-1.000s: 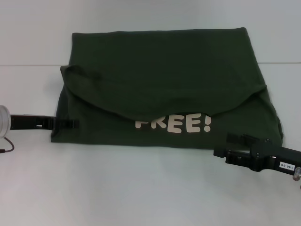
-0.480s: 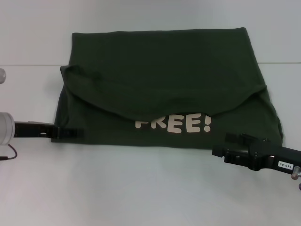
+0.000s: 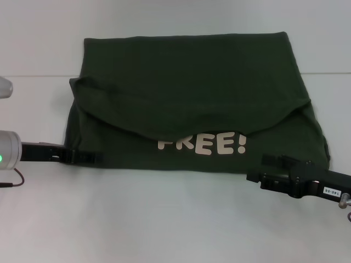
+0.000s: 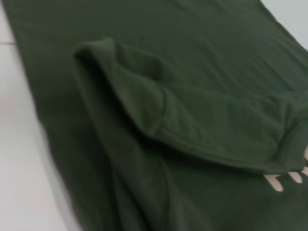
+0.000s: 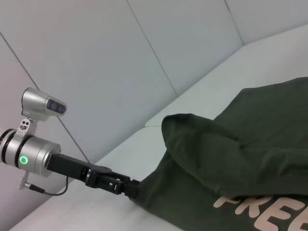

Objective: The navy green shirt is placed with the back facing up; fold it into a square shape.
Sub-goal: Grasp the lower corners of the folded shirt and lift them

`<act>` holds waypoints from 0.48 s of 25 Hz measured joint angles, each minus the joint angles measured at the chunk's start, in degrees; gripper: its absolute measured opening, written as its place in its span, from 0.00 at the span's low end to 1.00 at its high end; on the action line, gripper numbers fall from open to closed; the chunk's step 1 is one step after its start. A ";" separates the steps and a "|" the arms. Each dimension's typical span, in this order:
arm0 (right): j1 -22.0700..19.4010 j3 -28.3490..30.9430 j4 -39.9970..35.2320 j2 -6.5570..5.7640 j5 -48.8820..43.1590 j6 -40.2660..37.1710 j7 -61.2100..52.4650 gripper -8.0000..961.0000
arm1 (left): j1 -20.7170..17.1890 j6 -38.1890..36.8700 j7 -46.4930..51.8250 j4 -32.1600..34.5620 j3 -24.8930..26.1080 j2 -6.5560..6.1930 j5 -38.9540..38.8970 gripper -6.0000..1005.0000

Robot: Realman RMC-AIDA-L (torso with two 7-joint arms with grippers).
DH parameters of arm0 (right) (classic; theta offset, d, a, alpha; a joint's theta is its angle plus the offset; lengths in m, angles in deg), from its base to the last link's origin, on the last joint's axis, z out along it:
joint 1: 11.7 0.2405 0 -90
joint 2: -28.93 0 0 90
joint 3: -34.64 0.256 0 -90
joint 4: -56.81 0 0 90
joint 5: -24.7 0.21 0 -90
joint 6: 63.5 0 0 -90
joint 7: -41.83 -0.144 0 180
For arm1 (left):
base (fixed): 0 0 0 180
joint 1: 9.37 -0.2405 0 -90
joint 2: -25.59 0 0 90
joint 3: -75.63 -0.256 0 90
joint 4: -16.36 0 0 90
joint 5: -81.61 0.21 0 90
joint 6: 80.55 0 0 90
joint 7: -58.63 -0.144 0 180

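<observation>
The navy green shirt (image 3: 186, 93) lies on the white table, with its far part folded toward me in a rounded flap. Pale lettering "FREE!" (image 3: 202, 144) shows below the flap edge. My left gripper (image 3: 93, 157) lies low at the shirt's near left corner, touching its edge; it also shows in the right wrist view (image 5: 130, 187). My right gripper (image 3: 258, 167) is open at the shirt's near edge, right of the lettering, and holds nothing. The left wrist view shows the shirt's folded flap (image 4: 192, 96) close up.
The white table (image 3: 164, 219) stretches toward me in front of the shirt. A pale wall (image 5: 144, 57) stands behind the table. The left arm's silver wrist (image 3: 6, 149) and a thin cable (image 3: 13, 181) are at the left edge.
My left gripper has moved right and toward me, reaching the shirt's near left corner. My right gripper has stayed still. The shirt has not moved.
</observation>
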 joint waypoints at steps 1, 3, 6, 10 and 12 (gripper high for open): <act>0.02 0.00 0.00 0.00 0.00 0.06 0.00 0.97 | 0.04 -0.37 -0.02 0.03 0.00 -0.01 -0.12 0.83; 0.09 0.00 0.00 0.00 0.00 0.29 0.00 0.97 | 0.10 -0.79 -0.05 0.15 0.00 -0.05 -0.40 0.83; 0.18 0.00 0.00 0.03 0.00 0.47 0.00 0.97 | 0.13 -0.87 -0.07 0.24 0.00 -0.10 -0.56 0.83; 0.18 0.00 0.00 0.15 0.00 0.59 0.00 0.96 | 0.15 -0.27 -0.40 0.36 -0.38 -0.11 -0.31 0.83; 0.25 0.00 0.00 0.18 0.00 0.59 0.00 0.97 | 0.15 0.70 -0.22 0.43 -1.37 -0.04 0.04 0.83</act>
